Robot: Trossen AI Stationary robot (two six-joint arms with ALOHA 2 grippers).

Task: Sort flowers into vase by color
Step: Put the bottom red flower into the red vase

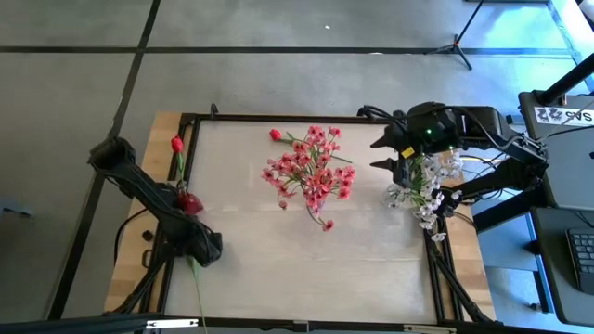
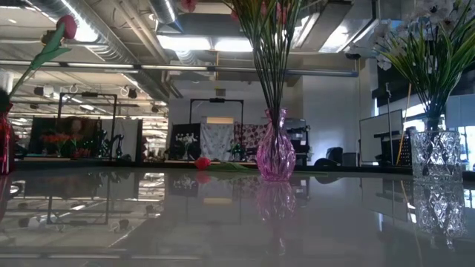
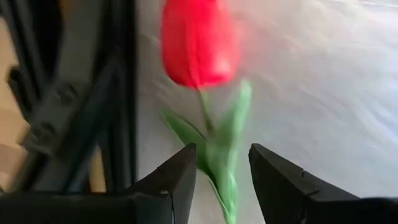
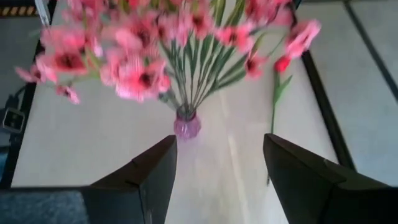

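Red bud (image 3: 198,42) on green stem sits between parted left end effector (image 3: 222,167); right end effector (image 4: 219,158) wide.

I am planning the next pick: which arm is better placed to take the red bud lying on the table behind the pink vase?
Probably the right. The right gripper hangs open nearer that red bud; the left gripper already straddles another red flower.

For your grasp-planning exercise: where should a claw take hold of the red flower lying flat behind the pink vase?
Probably the thin green stem below the red flower, coming straight down from above: it lies flat, and the pink vase and its pink blooms crowd its side.
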